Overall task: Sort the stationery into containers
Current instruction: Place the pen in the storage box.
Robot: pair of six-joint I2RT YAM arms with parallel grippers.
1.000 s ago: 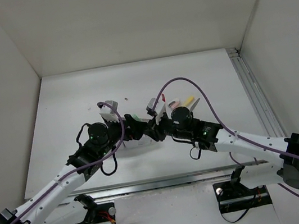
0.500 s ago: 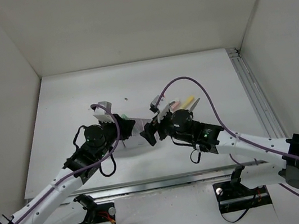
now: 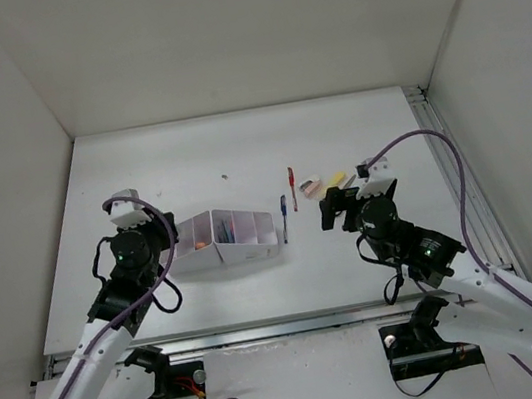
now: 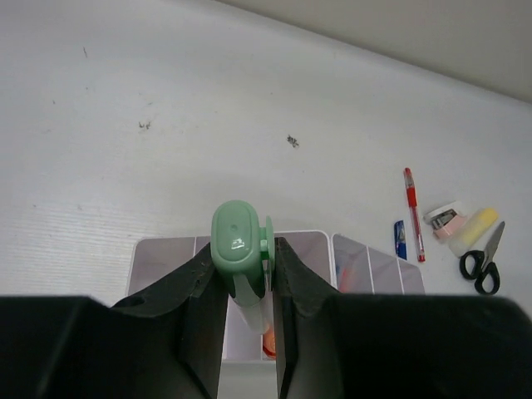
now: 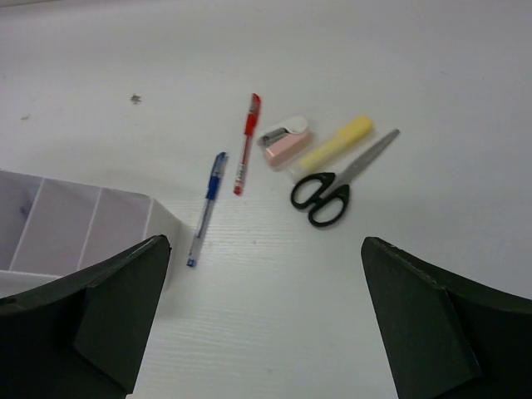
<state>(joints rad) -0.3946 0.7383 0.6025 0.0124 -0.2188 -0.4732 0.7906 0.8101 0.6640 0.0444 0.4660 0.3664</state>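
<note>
My left gripper (image 4: 243, 259) is shut on a green marker (image 4: 237, 245), cap end outward, with the white containers (image 4: 166, 243) showing beyond it. From above, the left gripper (image 3: 126, 211) stands just left of the containers (image 3: 254, 250). My right gripper (image 5: 264, 249) is open and empty over bare table. Ahead of it lie a blue pen (image 5: 208, 199), a red pen (image 5: 247, 141), a small pink piece (image 5: 287, 143), a yellow marker (image 5: 337, 143) and black-handled scissors (image 5: 328, 191). From above, the right gripper (image 3: 350, 189) is right of the blue pen (image 3: 284, 219) and the red pen (image 3: 291, 185).
Orange and pink markers (image 3: 226, 230) lie inside the containers. White walls close the table on the left, back and right. A metal rail (image 3: 449, 170) runs along the right side. The arm bases sit at the near edge.
Both arms drew apart from the middle. The left gripper shut on the green marker and swung left. The right gripper opened and pulled back to the right.
</note>
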